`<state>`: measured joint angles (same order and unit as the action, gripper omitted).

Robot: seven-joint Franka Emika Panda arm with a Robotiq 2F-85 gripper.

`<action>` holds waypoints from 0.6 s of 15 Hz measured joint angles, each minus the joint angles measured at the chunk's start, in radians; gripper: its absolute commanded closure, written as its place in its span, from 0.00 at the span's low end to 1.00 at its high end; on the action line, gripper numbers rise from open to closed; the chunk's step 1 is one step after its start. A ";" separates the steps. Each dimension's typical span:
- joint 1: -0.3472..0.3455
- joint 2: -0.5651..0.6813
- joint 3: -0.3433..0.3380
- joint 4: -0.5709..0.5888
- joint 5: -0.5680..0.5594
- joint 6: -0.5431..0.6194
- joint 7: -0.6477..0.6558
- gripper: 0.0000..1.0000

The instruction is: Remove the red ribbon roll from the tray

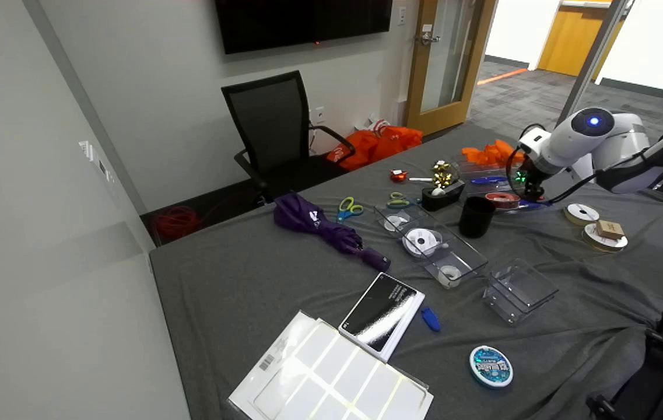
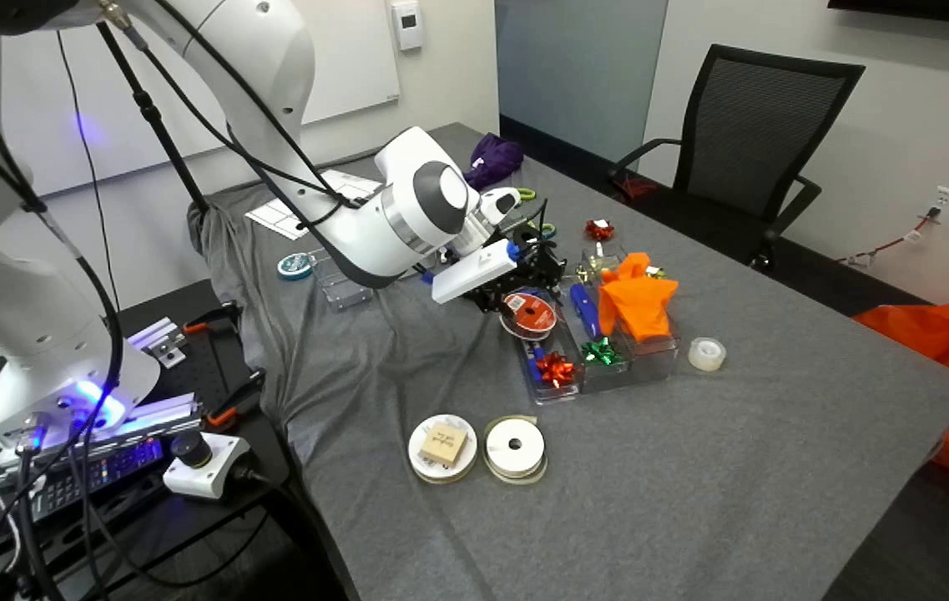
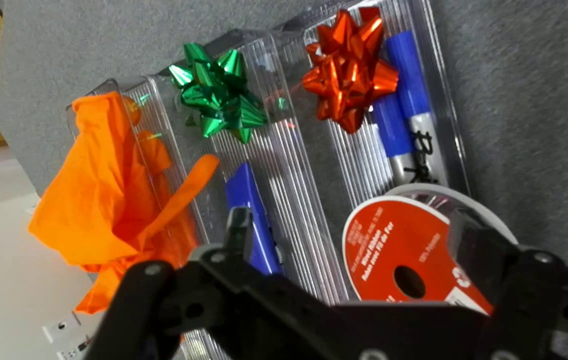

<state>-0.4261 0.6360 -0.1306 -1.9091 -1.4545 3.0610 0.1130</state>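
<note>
The red ribbon roll (image 3: 381, 245) sits slightly tilted on the right part of a clear ribbed plastic tray (image 3: 288, 175), beside two blue-and-silver markers (image 3: 403, 100). The roll also shows in both exterior views (image 1: 502, 200) (image 2: 529, 314), as does the tray in an exterior view (image 2: 608, 377). My gripper (image 3: 351, 222) is open and close above the tray. In the wrist view its right finger overlaps the roll's right side; I cannot tell if it touches. Its left finger is over a blue cutter (image 3: 249, 200). The gripper's body hides the roll's lower part.
A red bow (image 3: 351, 70), a green bow (image 3: 219, 97) and an orange cloth (image 3: 109, 200) lie in the tray. A black cup (image 1: 477, 217) and a tape dispenser (image 1: 442, 197) stand nearby. White spools (image 2: 516, 446) lie on the table.
</note>
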 measured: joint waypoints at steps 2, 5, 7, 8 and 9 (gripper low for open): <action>0.000 0.000 0.001 -0.004 -0.003 0.035 0.000 0.00; 0.007 0.000 0.001 -0.016 -0.014 0.049 0.000 0.00; 0.014 0.000 0.001 -0.026 -0.023 0.050 0.000 0.00; 0.016 -0.001 0.001 -0.033 -0.030 0.050 0.000 0.00; 0.019 -0.001 0.001 -0.039 -0.037 0.050 0.000 0.00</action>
<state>-0.4076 0.6352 -0.1293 -1.9478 -1.4915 3.1113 0.1130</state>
